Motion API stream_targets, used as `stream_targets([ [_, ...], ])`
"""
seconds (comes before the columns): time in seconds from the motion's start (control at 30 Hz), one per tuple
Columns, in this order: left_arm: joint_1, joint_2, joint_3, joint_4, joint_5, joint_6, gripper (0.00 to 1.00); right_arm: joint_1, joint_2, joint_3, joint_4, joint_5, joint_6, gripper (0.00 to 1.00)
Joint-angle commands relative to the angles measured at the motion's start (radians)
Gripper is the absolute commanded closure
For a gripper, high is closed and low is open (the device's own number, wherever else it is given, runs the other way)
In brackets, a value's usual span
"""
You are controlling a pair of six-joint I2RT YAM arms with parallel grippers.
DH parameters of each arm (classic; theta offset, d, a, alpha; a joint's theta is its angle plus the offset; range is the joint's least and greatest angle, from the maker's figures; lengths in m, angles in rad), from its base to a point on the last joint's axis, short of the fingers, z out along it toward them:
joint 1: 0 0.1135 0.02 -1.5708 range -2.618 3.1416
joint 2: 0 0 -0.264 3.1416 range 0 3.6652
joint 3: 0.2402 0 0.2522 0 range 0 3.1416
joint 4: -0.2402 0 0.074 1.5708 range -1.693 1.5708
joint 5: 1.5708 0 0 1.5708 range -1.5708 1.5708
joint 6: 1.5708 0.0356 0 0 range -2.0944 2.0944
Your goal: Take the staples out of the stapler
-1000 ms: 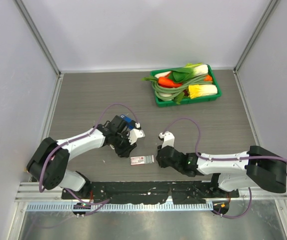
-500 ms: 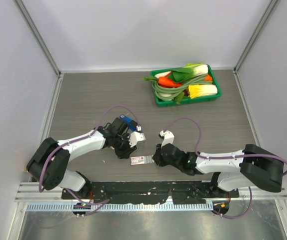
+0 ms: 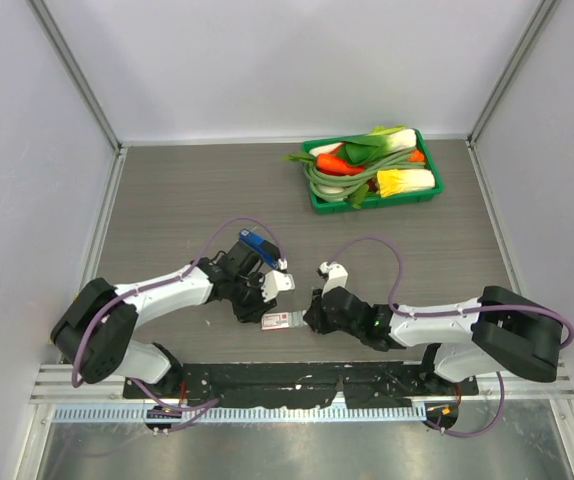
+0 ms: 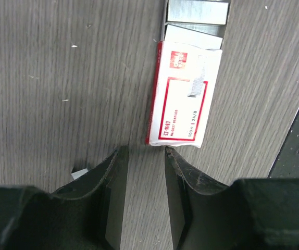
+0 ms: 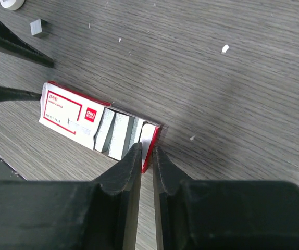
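Moved in on box (image 3: 283, 321) from both sides since one second ago: lower toward its left end with left tool (image 4: 143, 153), more leftward onto its right end with right tool (image 5: 145, 151). No shift of box itself.

Spread at left tool, with only bare bench (image 4: 61, 78) in gap between fingers (image 4: 113, 182); tips just beside closed end of box, one of them at its corner, cannot tell if touching. Almost pressed together at right tool, pinching thin red-and-white flap (image 5: 148, 136) at open end of box. Just behind flap, packed inside open end: grey strips (image 5: 119, 133), side by side. Lying flat on bench, between two tools, with red frame and print on top face.

Resting loose on bench, near closed end of box but apart from it: staples (image 5: 37, 27), tiny grey block. In left wrist view, half hidden behind one finger. Cannot make out stapler with certainty in any view. Far across bench at back right, well apart from both tools: green tray (image 3: 377, 201) with vegetables (image 3: 367, 160).
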Motion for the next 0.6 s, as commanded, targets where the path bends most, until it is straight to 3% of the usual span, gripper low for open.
stream_targets([
  [0.0, -0.024, -0.018, -0.009, 0.025, -0.005, 0.023, 0.62, -0.006, 0.016, 0.003, 0.059, -0.017, 0.003, 0.81],
  [0.57, -0.078, 0.041, 0.031, 0.049, -0.071, -0.028, 0.62, -0.005, 0.054, 0.032, 0.076, -0.063, -0.015, 0.83],
])
